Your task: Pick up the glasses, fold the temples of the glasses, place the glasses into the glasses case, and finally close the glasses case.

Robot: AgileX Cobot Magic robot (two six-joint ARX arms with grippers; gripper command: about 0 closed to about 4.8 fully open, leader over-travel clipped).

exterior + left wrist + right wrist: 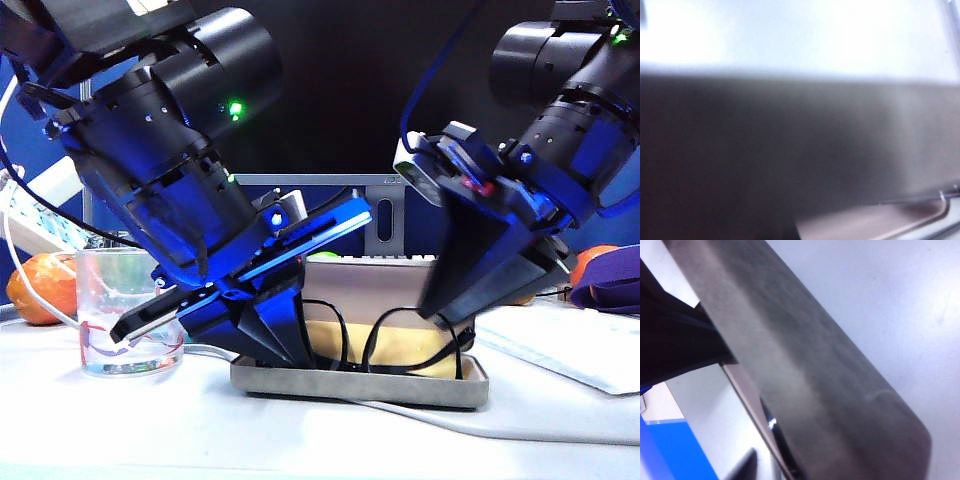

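Grey suede-like shell low on the white table (300,440), that's the glasses case (360,382), lying open with its yellowish lining showing, and the glasses (385,345) sit inside it, thin black frame and the lens rims looping up above the rim. Both arms crowd it: the left gripper (275,345) is down at the case's left end, and I read its jaws as fully closed, though its own camera gives only a blurred grey surface, probably the case lid. The right gripper (450,335) is down at the right end; its wrist view shows the grey lid edge-on with a dark finger behind it, but whether those jaws pinch the lid or stand free I cannot tell. Handling-wise, the case looks stiff and light, its nap giving decent friction, so pushing or gripping at the lid's long edge seems best; it will likely snap on its hinge. The spectacles look light, springy and fragile, so any part poking above the rim could get caught when the lid comes down. Around it: a clear printed tumbler (128,310) just beside the left arm, an orange fruit (40,288) behind it, white cable (40,300) trailing across, a pale packet (580,345) off to the right.
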